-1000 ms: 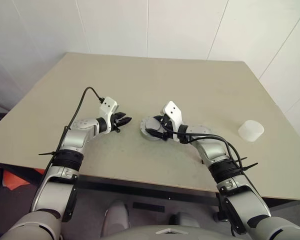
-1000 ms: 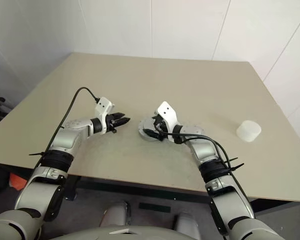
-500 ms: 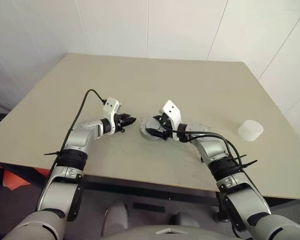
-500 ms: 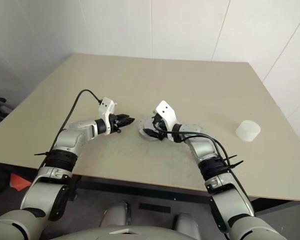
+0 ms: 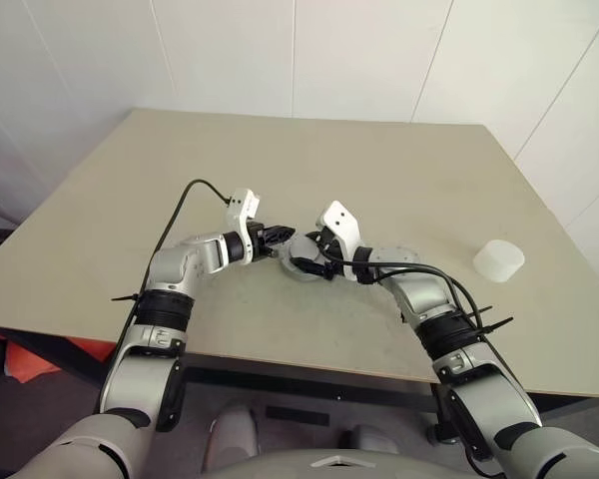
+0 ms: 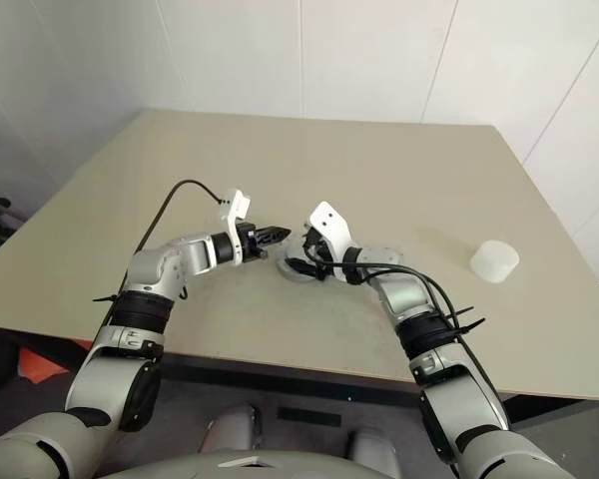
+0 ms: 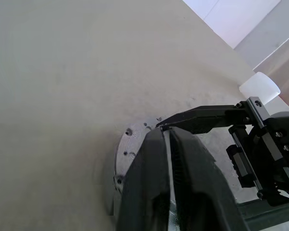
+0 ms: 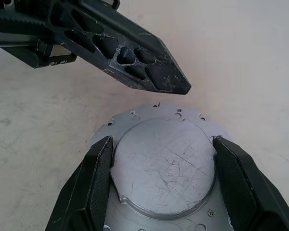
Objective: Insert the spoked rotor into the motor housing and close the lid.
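Head views: the left gripper [image 5: 283,237] has swung in across the table [image 5: 379,170] from well to the left a second ago, and its tips now hang just beside the motor housing [image 5: 292,249]. On the way its fingers went from partly spread to pressed together, with nothing between them. The right gripper [image 5: 304,259] has kept its place at the housing, near the table's front middle. A white cylinder [image 5: 499,261] stands well apart to the right

Left wrist view: the left hand's two fingers lie closed flat against each other and empty, their tips over the silver flange of the housing. One black finger of the right hand crosses just beyond them

Right wrist view: the right hand's fingers stand wide, one against each side of the housing's raised round face. This looks like a steadying hold, though how hard they press cannot be told. The shut left tips hover just past the far rim, apart from the metal. The face turned up is plain scratched silver, ringed by small screw holes

The meaning, as a judgement: a closed, empty hand brought to a braced part suggests a push or nudge with the fingertips, to seat or square it, not a pick
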Robot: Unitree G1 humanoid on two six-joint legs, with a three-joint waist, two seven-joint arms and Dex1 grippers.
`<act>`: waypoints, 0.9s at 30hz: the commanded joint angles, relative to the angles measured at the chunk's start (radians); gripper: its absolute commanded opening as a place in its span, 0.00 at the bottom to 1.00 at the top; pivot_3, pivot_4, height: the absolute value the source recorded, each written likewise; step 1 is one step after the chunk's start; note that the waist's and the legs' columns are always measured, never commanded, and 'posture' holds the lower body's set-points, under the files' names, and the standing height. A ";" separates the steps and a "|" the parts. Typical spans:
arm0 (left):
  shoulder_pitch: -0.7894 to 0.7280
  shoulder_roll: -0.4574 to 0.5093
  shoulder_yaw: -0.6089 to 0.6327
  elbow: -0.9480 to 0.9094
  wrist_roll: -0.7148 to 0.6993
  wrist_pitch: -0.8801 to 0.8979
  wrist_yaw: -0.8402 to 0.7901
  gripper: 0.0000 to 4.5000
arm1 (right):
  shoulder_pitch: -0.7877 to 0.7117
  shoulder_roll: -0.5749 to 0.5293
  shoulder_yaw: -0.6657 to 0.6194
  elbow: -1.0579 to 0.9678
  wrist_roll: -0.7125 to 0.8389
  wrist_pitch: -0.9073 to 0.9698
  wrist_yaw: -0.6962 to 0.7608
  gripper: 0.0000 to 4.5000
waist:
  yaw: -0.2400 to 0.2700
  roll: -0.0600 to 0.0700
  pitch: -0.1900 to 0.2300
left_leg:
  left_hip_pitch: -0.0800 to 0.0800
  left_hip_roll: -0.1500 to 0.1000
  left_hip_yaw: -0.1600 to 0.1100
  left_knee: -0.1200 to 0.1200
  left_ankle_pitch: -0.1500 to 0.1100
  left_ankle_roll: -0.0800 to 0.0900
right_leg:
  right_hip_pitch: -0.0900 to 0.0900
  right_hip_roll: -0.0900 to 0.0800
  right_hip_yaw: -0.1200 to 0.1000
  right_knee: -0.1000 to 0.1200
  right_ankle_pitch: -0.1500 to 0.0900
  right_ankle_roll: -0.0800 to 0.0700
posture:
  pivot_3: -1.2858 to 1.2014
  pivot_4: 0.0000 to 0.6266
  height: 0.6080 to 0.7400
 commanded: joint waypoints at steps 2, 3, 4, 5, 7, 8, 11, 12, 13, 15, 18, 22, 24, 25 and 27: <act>-0.033 -0.009 0.000 0.020 -0.001 0.032 0.028 0.00 | 0.044 -0.035 0.030 0.053 -0.070 0.049 -0.027 0.70 | 0.001 0.000 0.000 | 0.000 0.000 0.000 -0.001 0.000 0.000 | 0.000 0.000 0.000 0.000 0.000 0.000 | 0.52 0.00 1.00; -0.034 -0.010 -0.005 0.025 0.005 0.036 0.034 0.00 | 0.048 -0.037 0.030 0.048 -0.070 0.050 -0.028 0.70 | 0.001 0.000 0.000 | 0.001 -0.001 0.000 -0.002 0.000 0.000 | 0.000 0.000 0.000 0.000 0.000 0.000 | 0.52 0.00 1.00; -0.036 -0.013 -0.006 0.033 0.007 0.040 0.040 0.00 | 0.049 -0.038 0.030 0.047 -0.070 0.050 -0.030 0.70 | 0.001 0.000 0.000 | 0.001 -0.001 0.000 -0.002 0.000 0.000 | 0.000 0.000 0.000 -0.001 0.000 0.000 | 0.52 0.00 1.00; -0.036 -0.015 -0.006 0.039 0.008 0.047 0.046 0.00 | 0.051 -0.039 0.030 0.045 -0.071 0.051 -0.033 0.70 | 0.002 0.000 0.000 | 0.001 -0.001 0.000 -0.002 0.000 0.000 | 0.000 0.000 0.000 -0.001 0.000 0.000 | 0.52 0.00 1.00; -0.037 -0.017 -0.009 0.055 0.015 0.054 0.062 0.00 | 0.051 -0.039 0.029 0.044 -0.071 0.051 -0.038 0.70 | 0.002 0.000 0.000 | 0.001 -0.001 0.000 -0.003 0.000 0.000 | 0.001 0.000 0.000 -0.002 0.000 0.000 | 0.52 0.00 1.00; -0.040 -0.017 -0.012 0.066 0.022 0.061 0.071 0.00 | 0.049 -0.038 0.028 0.046 -0.071 0.052 -0.041 0.70 | 0.002 0.000 0.000 | 0.001 -0.001 0.000 -0.003 0.000 0.000 | 0.001 0.000 0.000 -0.002 0.000 0.000 | 0.52 0.00 1.00; -0.046 -0.013 -0.030 0.077 0.044 0.093 0.106 0.00 | 0.047 -0.039 0.026 0.044 -0.073 0.057 -0.052 0.70 | 0.002 0.000 -0.001 | 0.002 -0.002 0.000 -0.004 0.000 0.000 | 0.002 -0.001 0.000 -0.002 0.000 0.001 | 0.52 0.00 1.00; -0.051 -0.010 -0.038 0.084 0.046 0.119 0.107 0.00 | 0.047 -0.039 0.023 0.043 -0.070 0.066 -0.056 0.70 | 0.003 0.000 -0.001 | 0.003 -0.002 0.000 -0.005 0.000 0.000 | 0.002 -0.001 0.000 -0.002 0.000 0.001 | 0.52 0.00 1.00; -0.053 -0.005 -0.047 0.089 0.041 0.144 0.089 0.00 | 0.048 -0.039 0.022 0.041 -0.066 0.074 -0.054 0.70 | 0.003 0.000 -0.001 | 0.004 -0.002 0.000 -0.006 0.000 0.000 | 0.002 -0.001 0.000 -0.003 0.000 0.001 | 0.52 0.00 1.00; -0.054 0.002 -0.048 0.090 0.020 0.181 0.056 0.00 | 0.049 -0.041 0.021 0.037 -0.058 0.087 -0.048 0.70 | 0.003 0.001 -0.002 | 0.009 -0.003 0.000 -0.009 0.000 0.000 | 0.001 -0.001 0.000 -0.005 -0.001 0.001 | 0.52 0.00 1.00; -0.055 0.006 -0.046 0.082 0.005 0.212 0.035 0.00 | 0.049 -0.046 0.020 0.029 -0.052 0.101 -0.040 0.70 | 0.004 0.002 -0.004 | 0.012 -0.003 0.000 -0.016 0.000 0.000 | 0.006 -0.001 -0.001 -0.015 -0.001 0.002 | 0.52 0.00 1.00; -0.055 0.005 -0.048 0.074 -0.002 0.233 0.025 0.00 | 0.059 -0.059 0.004 -0.030 -0.006 0.090 0.028 0.78 | 0.007 0.001 -0.005 | 0.012 -0.004 0.000 -0.018 0.000 0.000 | 0.008 -0.002 0.000 -0.019 -0.001 0.002 | 0.52 0.00 1.00; -0.055 0.004 -0.049 0.071 -0.003 0.240 0.024 0.00 | 0.063 -0.061 -0.003 -0.071 0.000 0.079 0.035 0.93 | 0.010 0.000 -0.005 | 0.010 -0.004 0.000 -0.018 0.000 0.000 | 0.008 -0.002 0.001 -0.020 -0.001 0.002 | 0.52 0.00 1.00; -0.056 0.004 -0.050 0.071 -0.003 0.242 0.023 0.00 | 0.061 -0.057 -0.009 -0.086 -0.002 0.078 0.025 0.99 | 0.010 0.000 -0.005 | 0.009 -0.004 0.001 -0.018 0.000 0.000 | 0.009 -0.003 0.001 -0.020 -0.001 0.002 | 0.52 0.00 1.00; -0.057 0.004 -0.050 0.072 -0.004 0.247 0.020 0.00 | 0.058 -0.063 -0.008 -0.126 -0.008 0.071 0.031 0.99 | 0.010 0.000 -0.005 | 0.008 -0.004 0.000 -0.018 0.000 0.000 | 0.013 -0.002 0.001 -0.019 0.000 0.000 | 0.52 0.00 1.00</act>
